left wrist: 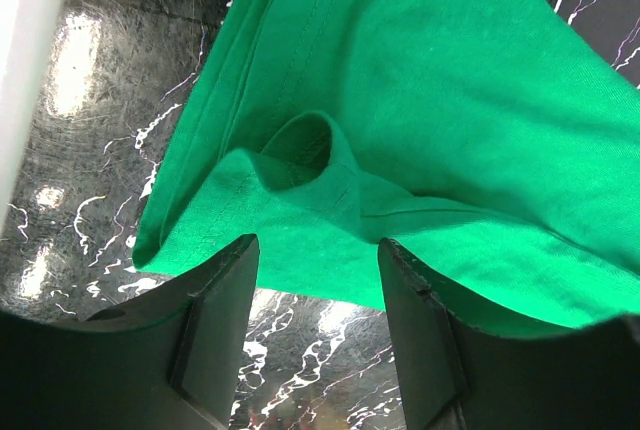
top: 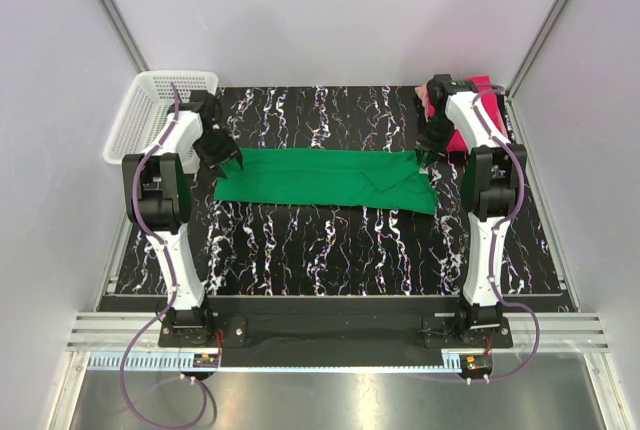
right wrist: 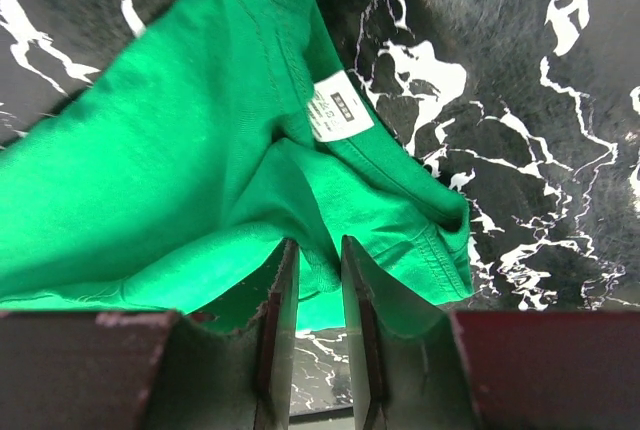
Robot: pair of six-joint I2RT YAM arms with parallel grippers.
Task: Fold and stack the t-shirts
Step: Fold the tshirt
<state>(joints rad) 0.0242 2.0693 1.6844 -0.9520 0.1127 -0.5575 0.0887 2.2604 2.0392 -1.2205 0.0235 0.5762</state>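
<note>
Top external view: the green shirt lies as a long folded strip across mid-frame, the pink shirt at upper right. The left gripper is at the strip's left end, jaws apart. The right gripper is at its right end, jaws narrowly apart.

Folded t-shirt lies centre, basket rear-left, other t-shirt rear-right.
</note>
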